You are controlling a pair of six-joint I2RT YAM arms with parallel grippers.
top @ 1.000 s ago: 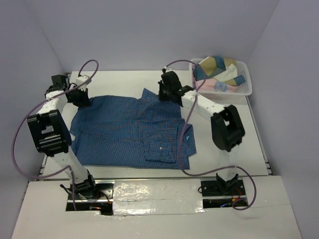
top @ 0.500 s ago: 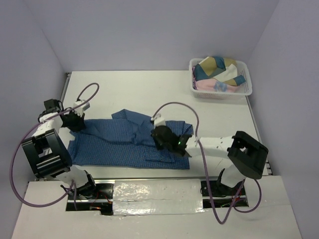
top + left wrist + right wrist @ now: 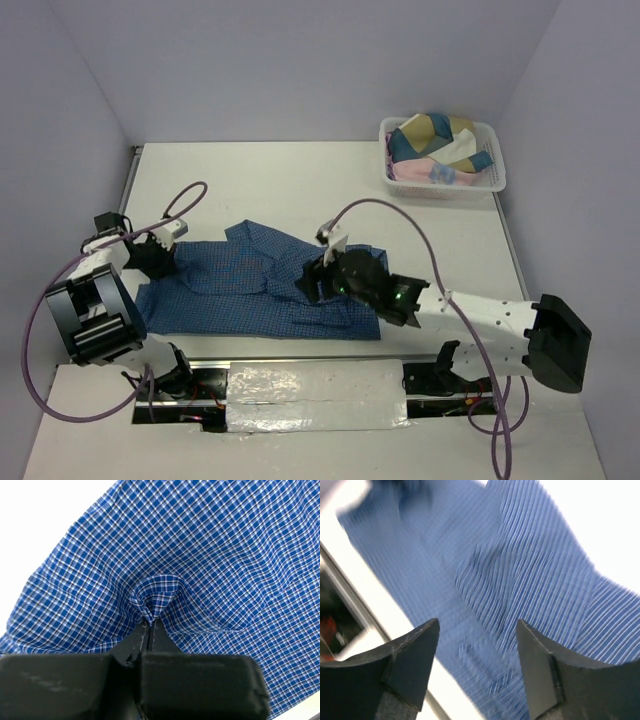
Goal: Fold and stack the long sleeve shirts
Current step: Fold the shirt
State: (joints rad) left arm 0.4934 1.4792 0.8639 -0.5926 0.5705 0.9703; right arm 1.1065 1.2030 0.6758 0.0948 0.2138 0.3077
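A blue fine-checked long sleeve shirt (image 3: 250,290) lies folded into a long band across the near part of the table. My left gripper (image 3: 152,258) sits at its left end, shut on a pinch of the checked cloth (image 3: 156,597) that bunches up just past the fingertips. My right gripper (image 3: 312,280) hovers over the shirt's right half with its jaws apart and nothing between them. The right wrist view is motion-blurred; it shows the shirt (image 3: 520,580) below the two spread fingers (image 3: 412,650).
A white basket (image 3: 497,178) holding several folded cloths stands at the back right corner. The table's near edge (image 3: 300,345) runs just below the shirt. Purple cables loop above both arms.
The top half of the shirt was pulled toward the near edge, making a narrower band. My right gripper let go of the cloth and opened. The left gripper kept its hold.
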